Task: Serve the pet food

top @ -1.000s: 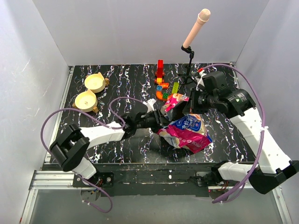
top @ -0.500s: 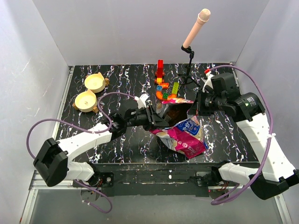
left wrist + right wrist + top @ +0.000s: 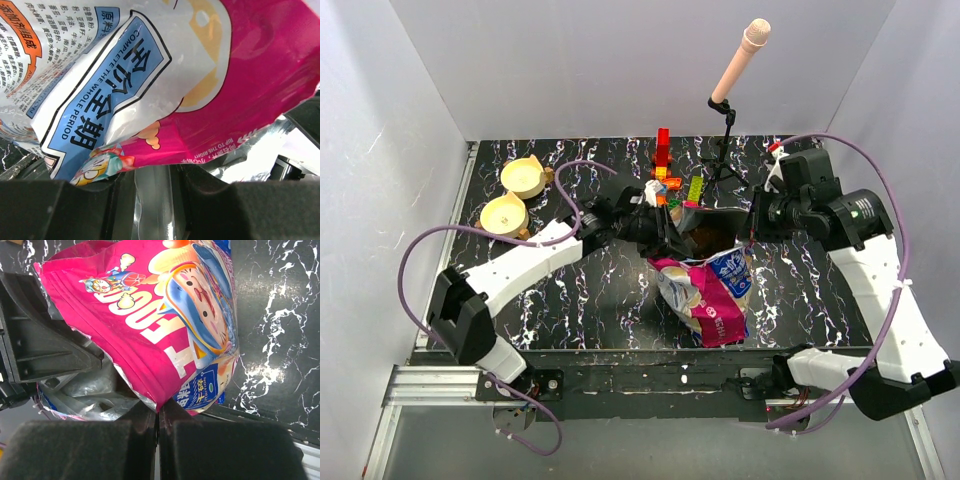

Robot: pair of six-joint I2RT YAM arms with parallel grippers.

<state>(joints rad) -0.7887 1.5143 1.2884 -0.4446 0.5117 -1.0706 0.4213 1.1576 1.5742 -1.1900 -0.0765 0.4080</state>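
My left gripper (image 3: 669, 233) pinches the bag (image 3: 712, 297) rim at nine o'clock, my right gripper (image 3: 751, 234) clamps it at three; kibble (image 3: 706, 236) shows inside.

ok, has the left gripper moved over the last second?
Yes. The left gripper, clamped on the bag, has moved away from the arm bases, up toward the blocks, and now sits just short of them.

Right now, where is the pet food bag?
In the top view, the pet food bag is near the table's centre, its mouth held open between the left hand and right hand, in front of the toy blocks.
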